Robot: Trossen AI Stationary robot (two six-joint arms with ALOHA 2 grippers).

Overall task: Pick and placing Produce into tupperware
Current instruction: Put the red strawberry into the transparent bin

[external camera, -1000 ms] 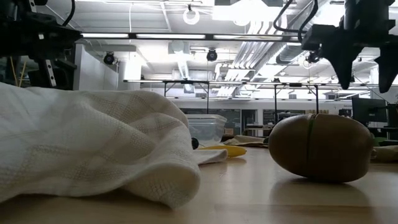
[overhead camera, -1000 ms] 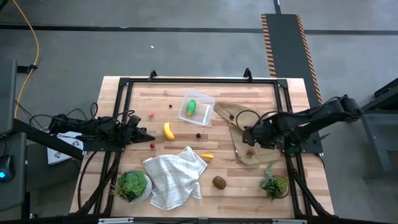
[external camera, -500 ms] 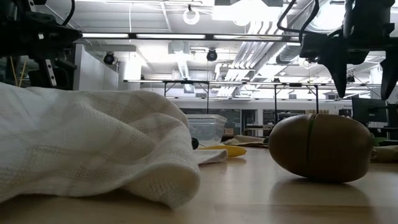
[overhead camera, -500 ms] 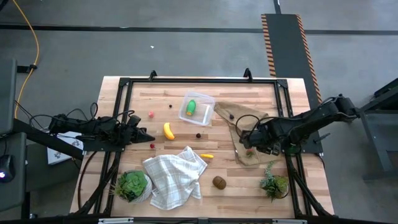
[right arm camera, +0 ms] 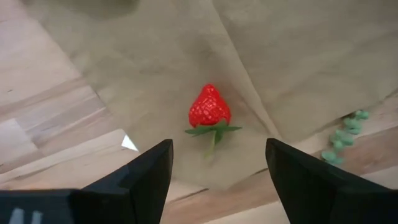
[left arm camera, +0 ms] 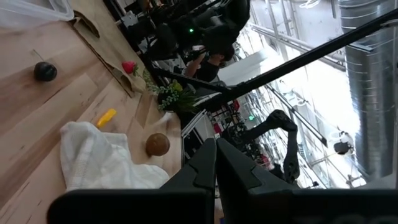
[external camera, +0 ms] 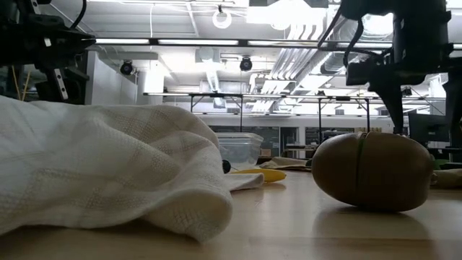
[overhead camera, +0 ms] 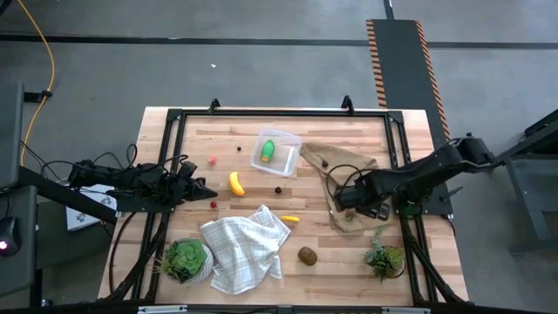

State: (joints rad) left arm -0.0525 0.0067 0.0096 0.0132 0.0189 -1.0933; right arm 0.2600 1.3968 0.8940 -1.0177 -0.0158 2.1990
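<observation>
The wooden tabletop (overhead camera: 349, 262) fills the middle of the high view, ringed by a black frame along its edges. A white checked cloth (overhead camera: 244, 244) lies bunched at lower centre, and a tan cloth (overhead camera: 336, 166) spreads over the right-hand part, running down toward the lower right. Two potted plants sit close to the lower edge, one at lower left (overhead camera: 185, 259), one at lower right (overhead camera: 384, 257).

The left arm waits at the left edge, its left hand (overhead camera: 207, 189) closed with fingers together, just beside a small red berry (overhead camera: 213, 205). The right arm reaches in from the right edge; the right hand (right arm camera: 217, 165) stands part open over the tan cloth, holding nothing, with a red strawberry (right arm camera: 209, 109) lying on the cloth between and ahead of its fingers (right arm camera: 140, 177).

The tupperware (overhead camera: 276, 151) sits at upper centre, clear of the frame, with a yellow-ended green piece (overhead camera: 268, 151) inside. The banana (overhead camera: 235, 183) lies on bare wood below and left of it, well apart from the cloth. A brown kiwi (overhead camera: 307, 255) rests at lower centre, near the white cloth's right edge. A small yellow piece (overhead camera: 290, 218) lies just off the cloth's upper right corner. A dark berry (overhead camera: 278, 189) sits below the tupperware; another red berry (overhead camera: 212, 160) and a dark one (overhead camera: 239, 148) lie to its left. Hardly any open wood remains between the tupperware and the tan cloth.
</observation>
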